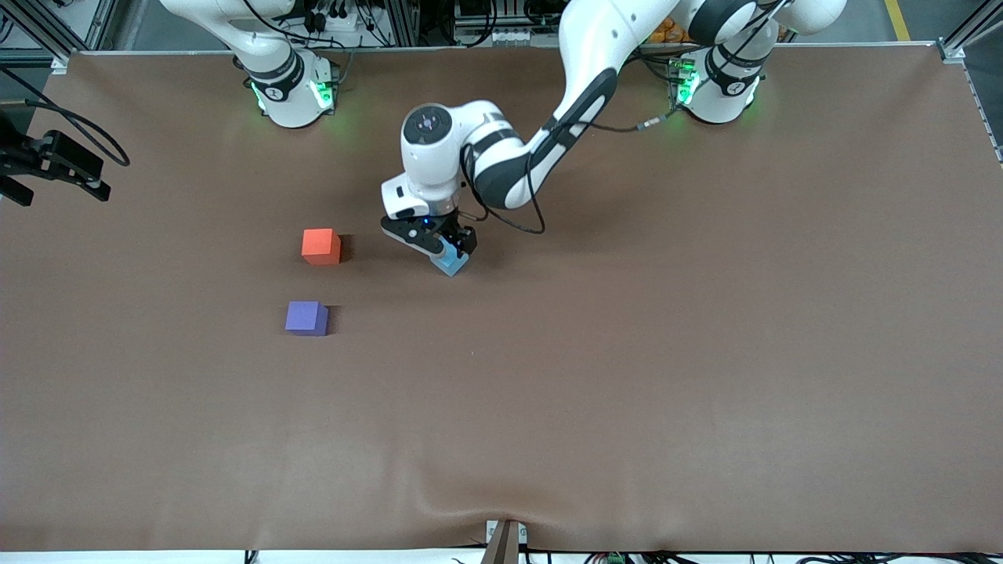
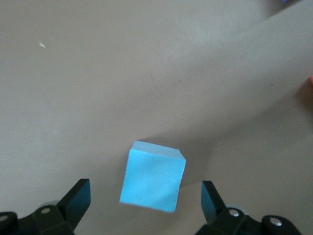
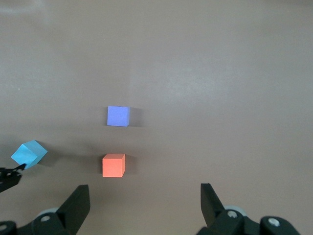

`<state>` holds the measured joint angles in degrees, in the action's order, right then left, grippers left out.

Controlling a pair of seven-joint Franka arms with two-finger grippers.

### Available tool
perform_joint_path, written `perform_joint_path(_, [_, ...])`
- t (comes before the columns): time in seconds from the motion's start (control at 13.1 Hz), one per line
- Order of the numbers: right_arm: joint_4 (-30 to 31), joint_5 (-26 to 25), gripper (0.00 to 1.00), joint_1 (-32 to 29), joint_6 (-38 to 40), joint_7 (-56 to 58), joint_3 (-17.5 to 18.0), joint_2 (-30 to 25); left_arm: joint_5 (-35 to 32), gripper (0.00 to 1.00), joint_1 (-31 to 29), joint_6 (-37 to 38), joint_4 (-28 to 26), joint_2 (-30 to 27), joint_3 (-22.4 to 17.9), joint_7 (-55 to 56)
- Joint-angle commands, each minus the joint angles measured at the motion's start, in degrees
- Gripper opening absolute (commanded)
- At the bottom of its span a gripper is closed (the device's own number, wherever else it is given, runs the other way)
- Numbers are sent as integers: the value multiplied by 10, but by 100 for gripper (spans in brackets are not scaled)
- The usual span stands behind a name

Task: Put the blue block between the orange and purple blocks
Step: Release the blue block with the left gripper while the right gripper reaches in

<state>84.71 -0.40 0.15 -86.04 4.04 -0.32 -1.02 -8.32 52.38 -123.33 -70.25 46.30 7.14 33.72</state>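
Left claw (image 1: 447, 252) is low over the worktop (image 1: 627, 352) at mid-table, reaching in from the left arm's base; in the front view it hides most of the blue block (image 1: 452, 264), only a corner showing at the fingertips. Left wrist view fills that in: blue block (image 2: 153, 181) sits tilted between the two fingers (image 2: 77, 198), clear gap on both sides, so the claw is spread wide and grips nothing. Orange block (image 1: 321, 246) lies toward the right arm's end, roughly 9 o'clock from the blue one and well apart; purple block (image 1: 306, 318) sits at 6 o'clock of the orange, nearer the front camera, a bare gap between them. Right claw (image 1: 47, 160) waits at the right arm's edge of the worktop; fingers hard to read in the front view, but the right wrist view shows them (image 3: 76, 205) wide apart and empty, with purple (image 3: 118, 116), orange (image 3: 113, 165) and the tilted blue block (image 3: 29, 153) all in sight.
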Motion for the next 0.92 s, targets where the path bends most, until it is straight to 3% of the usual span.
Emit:
perform_joint_path(0.0, [-10, 3, 100, -9, 4, -1, 9, 6, -8, 100, -38, 99, -32, -111, -8, 6])
perform_joint_path(0.38, [-11, -5, 100, 3, 1, 2, 14, 33, -12, 100, -202, 300, -31, -241, -7, -65])
perform_joint_path(0.61, [-9, -5, 100, 6, 0, 4, 14, 85, -12, 100, -271, 372, -35, -295, -8, -126])
perform_joint_path(0.84, [-5, 15, 100, 9, -29, -5, 14, 109, 0, 100, -341, 380, -64, -348, -2, -128])
